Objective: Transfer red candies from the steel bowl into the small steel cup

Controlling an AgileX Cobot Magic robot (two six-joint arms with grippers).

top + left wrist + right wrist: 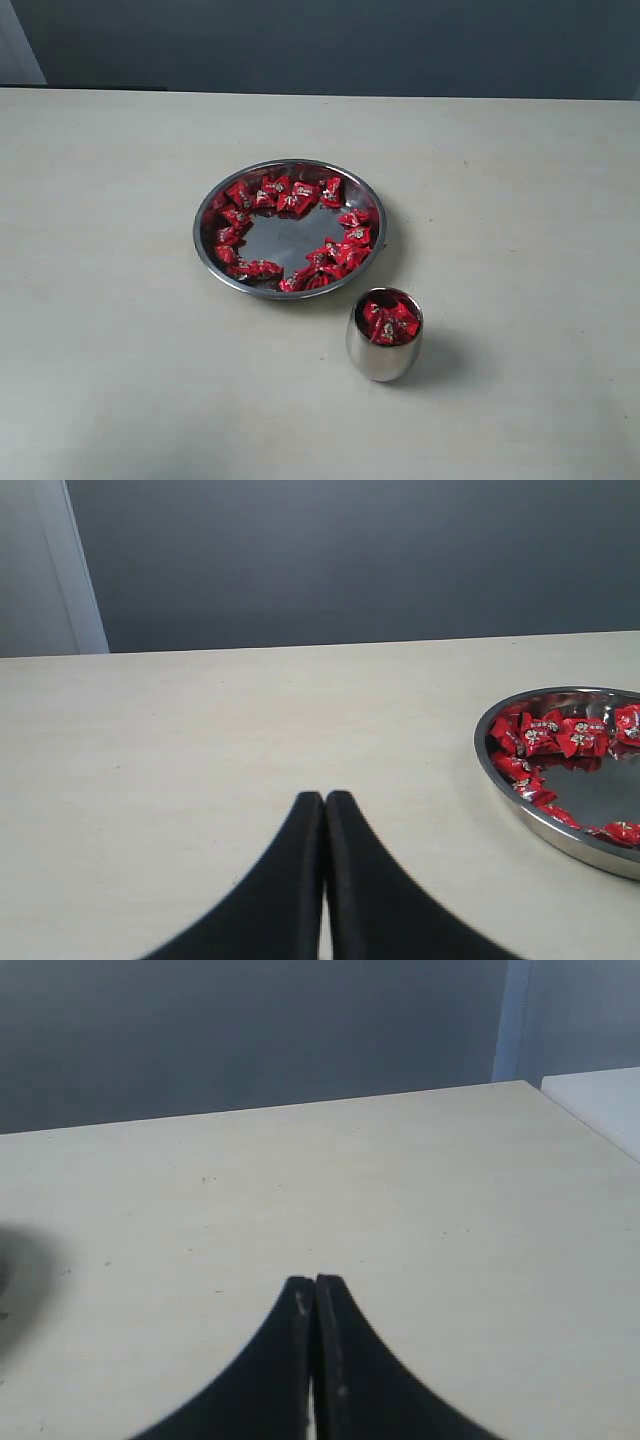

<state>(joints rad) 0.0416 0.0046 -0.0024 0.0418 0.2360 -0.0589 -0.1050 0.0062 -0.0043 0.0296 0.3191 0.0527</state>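
The left fingers (290,900) and right fingers (280,1380) are pressed together, empty, away from the bowl (285,240) of candies (290,200) and the part-full cup (380,355), so I think the next pick needs fingers spread over one candy

Bowl (285,240): polished metal, mirror-bright. Cup (375,360): same shiny metal. Candies (290,196): glossy red wrappers, foil-like, crinkled. Table (110,380): matt, smooth, pale, faintly speckled.
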